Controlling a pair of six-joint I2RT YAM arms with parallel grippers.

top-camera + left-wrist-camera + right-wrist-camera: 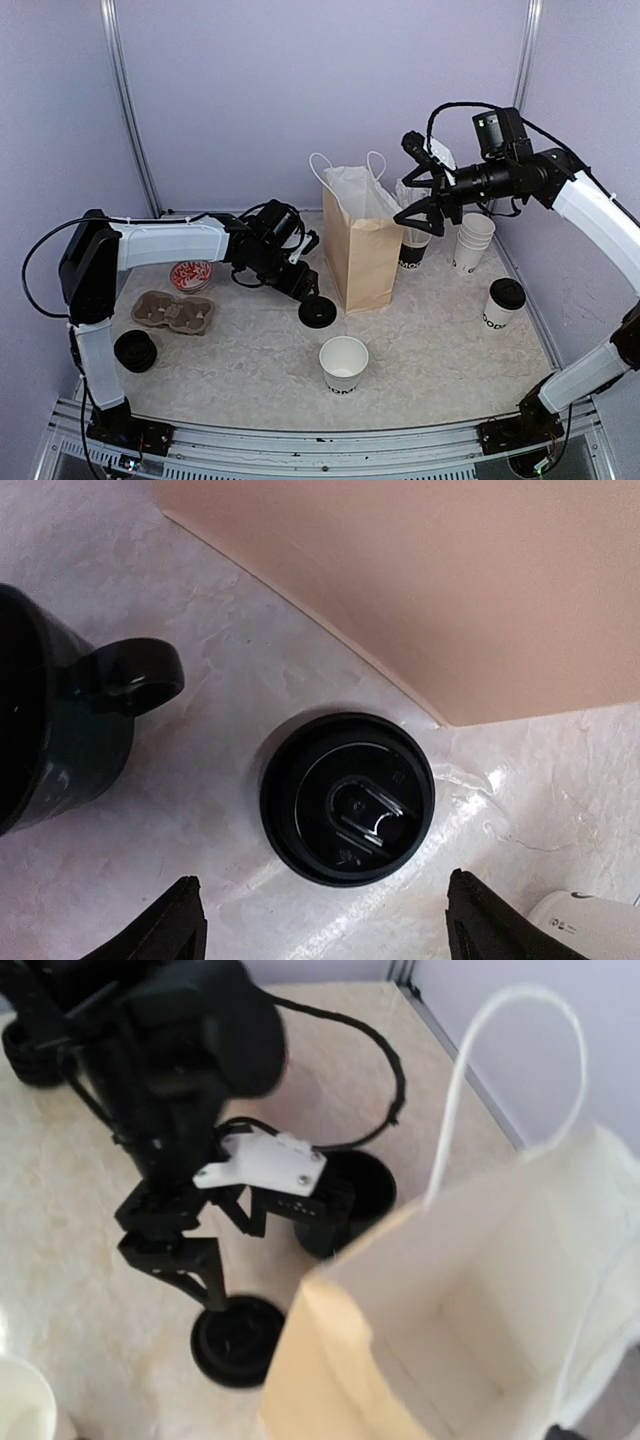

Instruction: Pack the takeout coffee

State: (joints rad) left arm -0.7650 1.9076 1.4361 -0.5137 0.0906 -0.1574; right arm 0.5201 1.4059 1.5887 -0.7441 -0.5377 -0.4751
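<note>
lidded coffee cup (504, 300) upright, long axis vertical, right side of bench (250, 370) | second cup (412, 250) half-hidden behind bag (362, 250) | left pincer (322, 900) apart over loose lid (347, 798) | right pincer (418, 215): wide apart, empty

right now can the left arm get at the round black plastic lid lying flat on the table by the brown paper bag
Probably yes. The left hand hangs open right over the round black plastic lid, spread wider than it; the brown paper bag and the dark green mug stand clear.
</note>
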